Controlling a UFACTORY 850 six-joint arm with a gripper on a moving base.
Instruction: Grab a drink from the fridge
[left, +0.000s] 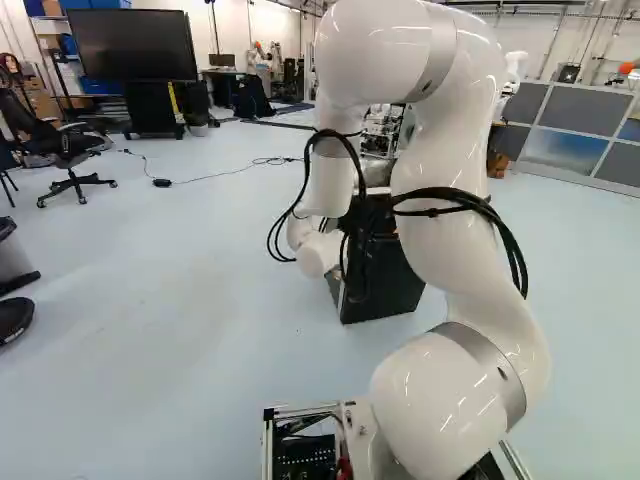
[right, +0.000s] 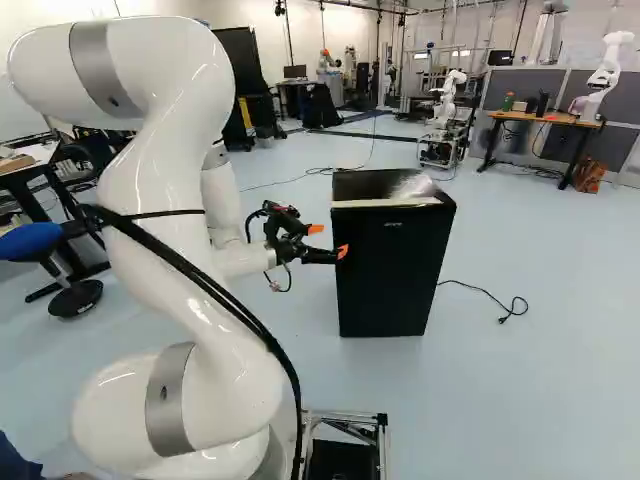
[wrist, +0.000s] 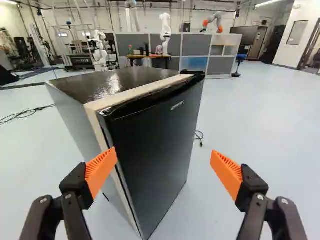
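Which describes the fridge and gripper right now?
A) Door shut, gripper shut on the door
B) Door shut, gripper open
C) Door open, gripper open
B: the fridge door lies flush along its front, and the gripper's fingers stand wide apart.

At the upper left of the left base view, a large black flat screen stands near a black office chair. A thin black cable with a small dark box lies on the pale blue floor. Low grey partition panels stand behind a wooden-topped counter bearing a small green container; another robot, white, rises at its right end in the right base view. A brown bag sits by its leg.
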